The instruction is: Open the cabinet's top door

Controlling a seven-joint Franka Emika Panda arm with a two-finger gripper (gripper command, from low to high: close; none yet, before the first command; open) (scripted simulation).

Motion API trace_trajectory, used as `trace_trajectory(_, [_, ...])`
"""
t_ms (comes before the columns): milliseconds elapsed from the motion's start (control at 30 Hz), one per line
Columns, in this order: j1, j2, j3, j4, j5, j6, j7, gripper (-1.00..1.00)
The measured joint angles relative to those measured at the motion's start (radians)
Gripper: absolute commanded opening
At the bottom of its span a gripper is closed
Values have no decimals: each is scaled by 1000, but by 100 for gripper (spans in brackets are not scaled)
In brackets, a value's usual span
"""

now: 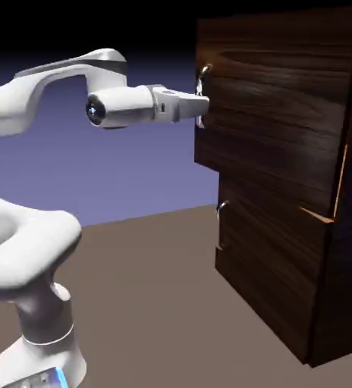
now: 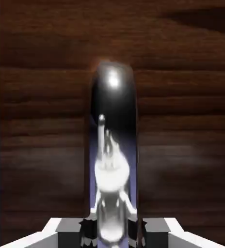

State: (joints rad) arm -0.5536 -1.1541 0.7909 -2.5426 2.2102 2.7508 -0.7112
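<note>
Dark walnut-grain wooden cabinet [image 1: 285, 174], tall and boxy, with lighter orange-tan edges; stands on the brown desk [image 1: 156, 295] at the exterior view's right, rising above the arm. Front face carries two stacked panels.

Upper panel, the larger top door [image 1: 270, 106]: dark wood grain, with a small silver vertical bar handle [image 1: 202, 95] close to its left edge as seen in the exterior view. Door appears to lie flush with the cabinet front.

Lower panel [image 1: 262, 258]: shorter, same grain, with its own small silver handle [image 1: 221, 206] near its left edge; apart from the arm.

White robot arm [image 1: 35, 227]: rises from the lower left, its hand held level and pointing right at the top door.

Fingers [image 1: 199, 108]: closed on the top door's silver bar handle. In the hand view the shiny handle [image 2: 112, 145] fills the middle, running up from between the finger tips at the bottom edge, with wood grain behind it.

Backdrop: plain blue-violet.
</note>
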Motion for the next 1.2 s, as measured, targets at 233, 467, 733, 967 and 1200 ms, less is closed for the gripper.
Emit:
trace_trajectory(233, [223, -119, -252, -196, -212, -153, 26, -100])
trace_trajectory(467, [339, -258, -506, -325, -479, -314, 87, -100])
trace_trajectory(733, [358, -366, -796, -384, -774, -518, 135, -100])
trace_trajectory(967, [347, -383, -1049, -365, -1003, -706, 143, -100])
trace_trajectory(1200, [376, -332, -1303, -277, -1216, -905, 129, -100])
